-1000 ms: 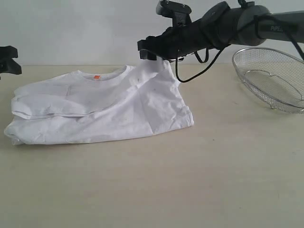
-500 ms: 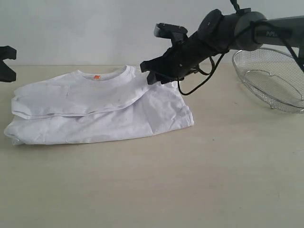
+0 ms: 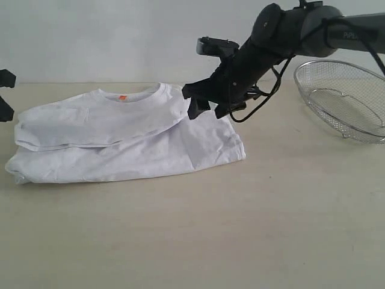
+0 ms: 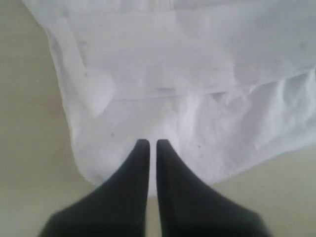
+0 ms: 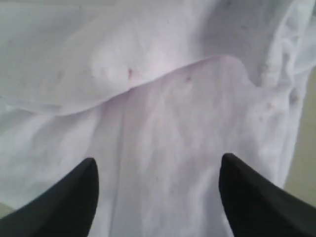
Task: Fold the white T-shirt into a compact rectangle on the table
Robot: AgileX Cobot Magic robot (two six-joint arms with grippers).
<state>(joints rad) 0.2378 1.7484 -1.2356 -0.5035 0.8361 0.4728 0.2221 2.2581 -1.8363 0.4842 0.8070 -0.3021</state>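
The white T-shirt (image 3: 120, 138) lies on the table (image 3: 240, 235), its upper layer folded over, with an orange neck tag (image 3: 123, 97) at the collar. My right gripper (image 3: 207, 110) hovers just over the shirt's far right edge. Its jaws stand wide apart and empty above the cloth (image 5: 163, 123), as the right gripper (image 5: 158, 165) shows in its wrist view. My left gripper (image 3: 5, 96) is at the view's left edge, off the shirt. In the left wrist view the left gripper (image 4: 149, 143) is shut and empty above a corner of the shirt (image 4: 187, 74).
A silver wire-mesh basket (image 3: 346, 99) sits at the far right of the table. The right arm (image 3: 289, 30) reaches in from the upper right above the table. Bare tabletop stretches in front of the shirt.
The right gripper let go of the raised shirt edge, which now lies flat on the shirt, and it opened wide. The left gripper shut and drew back toward the left edge.
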